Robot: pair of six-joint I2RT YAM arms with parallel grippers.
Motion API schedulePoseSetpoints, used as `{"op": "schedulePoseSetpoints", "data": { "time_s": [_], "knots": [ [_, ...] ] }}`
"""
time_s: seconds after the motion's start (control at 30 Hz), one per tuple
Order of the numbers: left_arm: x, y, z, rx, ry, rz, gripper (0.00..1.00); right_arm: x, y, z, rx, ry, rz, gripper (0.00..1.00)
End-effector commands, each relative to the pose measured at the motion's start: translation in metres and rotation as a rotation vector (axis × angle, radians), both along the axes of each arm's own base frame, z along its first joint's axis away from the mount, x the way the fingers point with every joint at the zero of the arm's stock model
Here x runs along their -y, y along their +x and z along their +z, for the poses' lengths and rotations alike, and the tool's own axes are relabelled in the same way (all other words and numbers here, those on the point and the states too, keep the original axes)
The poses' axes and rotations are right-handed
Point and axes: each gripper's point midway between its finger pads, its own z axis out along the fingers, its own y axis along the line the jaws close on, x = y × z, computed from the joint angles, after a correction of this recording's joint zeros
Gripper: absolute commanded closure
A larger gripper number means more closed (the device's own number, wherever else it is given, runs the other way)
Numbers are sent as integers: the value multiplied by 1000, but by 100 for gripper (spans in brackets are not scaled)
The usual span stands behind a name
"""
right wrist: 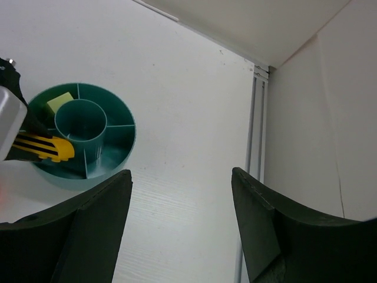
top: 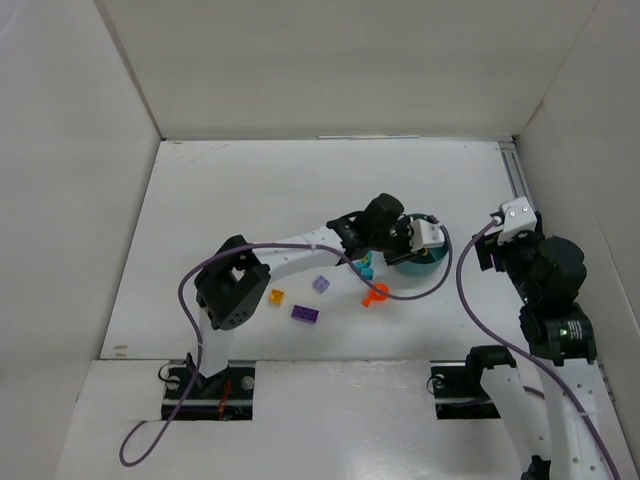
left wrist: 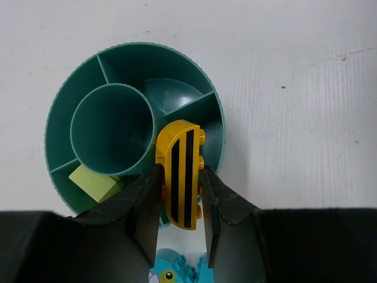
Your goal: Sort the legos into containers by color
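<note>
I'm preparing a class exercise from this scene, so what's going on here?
The left tool grips a rounded yellow plastic brick with black stripes over the round teal divided bowl, where a light green brick lies in one outer compartment. The right tool hangs open and empty to the side. A purple brick and others lie on the table.

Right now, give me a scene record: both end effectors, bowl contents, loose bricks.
left end effector: shut on yellow striped brick, over teal bowl
right end effector: open, empty, apart from bowl
bowl contents: light green brick in outer compartment; part hidden
loose on table: purple brick, lavender brick, orange brick, red-orange piece, cyan piece
</note>
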Motion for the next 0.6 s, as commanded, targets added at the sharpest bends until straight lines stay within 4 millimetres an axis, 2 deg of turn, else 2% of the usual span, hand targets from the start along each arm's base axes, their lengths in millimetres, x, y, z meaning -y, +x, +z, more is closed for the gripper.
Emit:
{"op": "schedulePoseSetpoints", "data": {
  "time_s": [0.0, 0.03, 0.17, 0.2, 0.23, 0.27, 0.3, 0.33, 0.57],
  "knots": [
    [11, 10, 21, 66, -16, -7, 100, 5, 0, 10, 18, 15, -34, 26],
    [12, 11, 26, 83, -22, -13, 100, 5, 0, 10, 18, 15, -34, 26],
    [11, 11, 18, 80, -4, -19, 100, 1, 3, 6, 8, 19, -13, 26],
    [11, 11, 18, 80, -4, -19, 94, 1, 3, 6, 8, 19, -13, 26],
    [11, 11, 18, 80, -4, -19, 82, 1, 5, 4, -2, 19, -13, 26],
    [11, 13, 18, 85, -1, -10, 65, -1, 5, 4, -3, 21, -3, 26],
    [11, 13, 18, 85, -1, -9, 54, -1, 5, 4, -3, 21, -3, 26],
    [11, 16, 22, 96, -4, 4, 50, -1, 5, 4, -3, 21, -3, 26],
    [13, 20, 25, 89, -20, 35, 49, -6, 6, 2, -3, 28, 27, 26]
  ]
}}
